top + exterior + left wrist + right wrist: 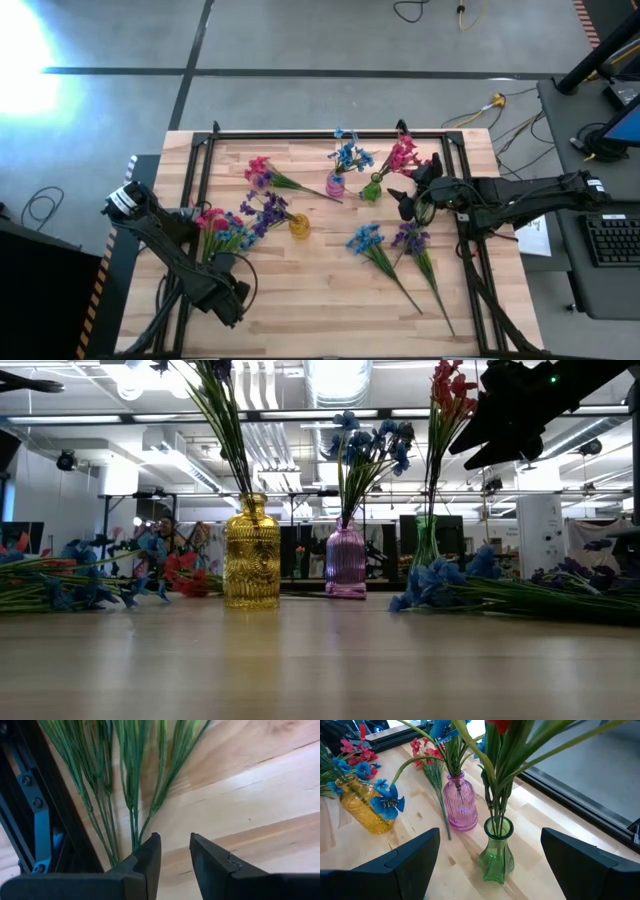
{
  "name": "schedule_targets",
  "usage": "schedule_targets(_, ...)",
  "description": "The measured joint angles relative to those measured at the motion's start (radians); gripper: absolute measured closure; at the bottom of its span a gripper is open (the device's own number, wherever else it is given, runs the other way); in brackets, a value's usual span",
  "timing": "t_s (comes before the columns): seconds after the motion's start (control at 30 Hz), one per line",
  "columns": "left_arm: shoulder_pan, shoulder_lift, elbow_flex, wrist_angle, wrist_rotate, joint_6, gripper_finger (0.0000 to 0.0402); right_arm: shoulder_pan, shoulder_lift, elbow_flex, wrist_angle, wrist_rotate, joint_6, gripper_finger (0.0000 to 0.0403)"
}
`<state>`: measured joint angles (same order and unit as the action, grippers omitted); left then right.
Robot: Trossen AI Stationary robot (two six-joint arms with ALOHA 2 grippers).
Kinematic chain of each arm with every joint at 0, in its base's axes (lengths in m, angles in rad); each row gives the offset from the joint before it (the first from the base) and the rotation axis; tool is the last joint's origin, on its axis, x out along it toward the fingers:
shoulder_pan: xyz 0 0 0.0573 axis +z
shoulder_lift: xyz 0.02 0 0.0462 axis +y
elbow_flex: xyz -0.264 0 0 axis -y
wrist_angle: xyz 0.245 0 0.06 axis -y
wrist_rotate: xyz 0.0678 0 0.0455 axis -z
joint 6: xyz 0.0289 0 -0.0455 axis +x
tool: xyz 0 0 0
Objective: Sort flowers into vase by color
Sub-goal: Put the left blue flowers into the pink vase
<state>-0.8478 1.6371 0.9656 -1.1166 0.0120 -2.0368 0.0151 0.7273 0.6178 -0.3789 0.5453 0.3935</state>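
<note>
Right gripper (490,865) hovering above green vase (496,851), jaws spread wide, gripping nothing; red sprigs (402,155) standing in green vase; blue sprigs (348,156) sitting in pink vase (460,802); purple sprigs (268,209) in yellow vase (299,226); left gripper (175,851) resting low beside loose stems (132,775) at table's (310,290) left edge, jaws slightly parted, clamping nothing; more sprigs (385,250) lying loose on table

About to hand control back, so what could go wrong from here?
The right gripper hovers open right by the green vase; a sideways nudge could tip this narrow vase and its red flowers.

The left gripper sits at the stem ends of a mixed bunch; closing there may grab several colors at once.
</note>
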Motion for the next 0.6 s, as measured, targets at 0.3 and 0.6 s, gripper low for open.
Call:
schedule_targets(0.3, 0.000, 0.000, -0.010, -0.005, -0.001, -0.017, 0.0309, 0.000, 0.000, 0.000, -0.015, -0.064, 0.015, 0.0062)
schedule_targets(0.6, 0.001, -0.001, -0.095, 0.033, -0.001, -0.062, 0.0295, 0.000, 0.000, 0.000, -0.014, -0.082, 0.034, 0.0062)
